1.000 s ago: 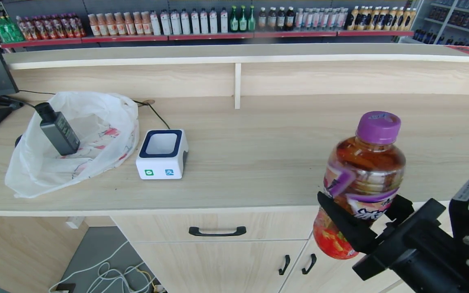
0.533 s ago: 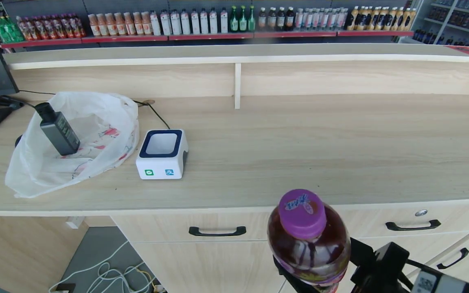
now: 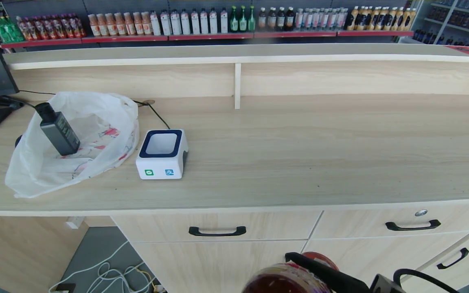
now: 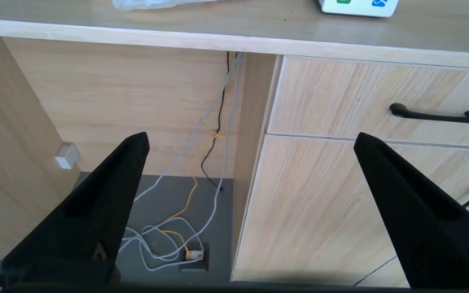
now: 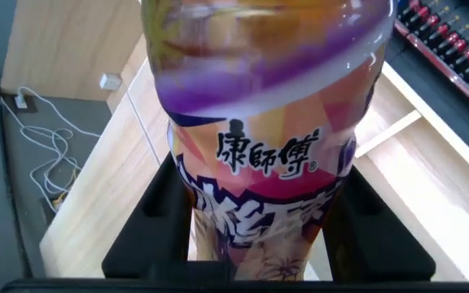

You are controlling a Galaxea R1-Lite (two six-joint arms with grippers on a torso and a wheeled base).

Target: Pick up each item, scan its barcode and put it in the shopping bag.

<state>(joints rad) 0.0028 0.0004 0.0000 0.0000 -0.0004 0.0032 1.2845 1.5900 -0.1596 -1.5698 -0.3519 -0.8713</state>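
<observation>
Surface (image 3: 299,162): pale wood-grain counter top with a raised back ledge and a short upright divider at mid-length of the back edge.
Drawer fronts (image 3: 217,231): same pale wood, below the front edge, with black bar handles.
Shopping bag (image 3: 108,122): thin white plastic with red print, slumped open at the left end of the surface and reaching from near the back edge almost to the front edge.
Left claw (image 4: 251,212): black fingers spread wide and holding nothing, below the front edge toward the left end, facing the cabinet side and loose cables (image 4: 177,236) on the floor.
Right claw (image 5: 259,224): black fingers closed around the bottle's labelled middle, one on each side; low in front of the drawer fronts, off the surface.
Bottle (image 5: 259,122): clear plastic with dark tea-coloured drink and a purple-banded label, gripped by the right claw below and outside the front edge, well apart from the shopping bag.
Scanner box (image 3: 162,154): white cube with a dark-framed window on top, just beside the bag's right side and nearer the front edge than the back.
Other bottle (image 3: 57,130): dark grey, black-capped, tilted against the bag's open mouth; whether it is inside cannot be told.
</observation>
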